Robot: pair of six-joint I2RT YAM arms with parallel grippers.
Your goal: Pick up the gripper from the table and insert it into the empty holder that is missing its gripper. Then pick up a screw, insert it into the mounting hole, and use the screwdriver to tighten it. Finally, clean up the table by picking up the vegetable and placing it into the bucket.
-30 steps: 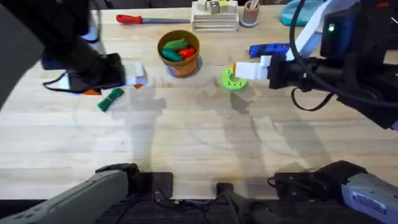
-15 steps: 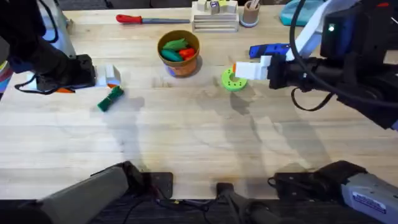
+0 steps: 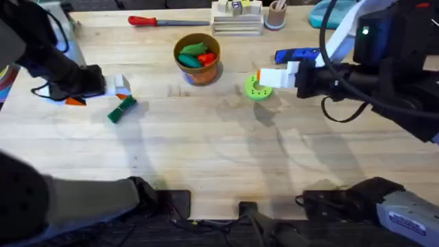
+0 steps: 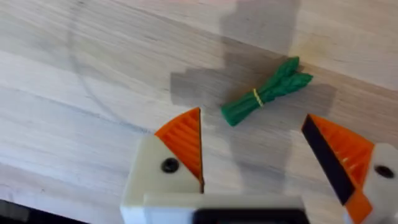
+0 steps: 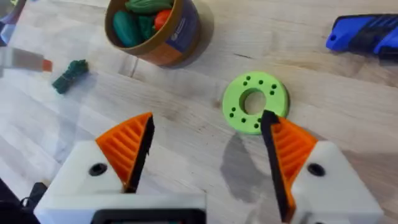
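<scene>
Hovering with our left gripper (image 4: 255, 152) spread, we see the small dark green leafy vegetable (image 4: 266, 91) on bare wood; overhead places it near the table's left edge, well apart from the orange-brown round bucket (image 3: 198, 58). Our right gripper (image 5: 208, 149) is spread too.

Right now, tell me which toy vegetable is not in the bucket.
The dark green leafy vegetable lies alone on the table; the others sit inside the bucket.
</scene>
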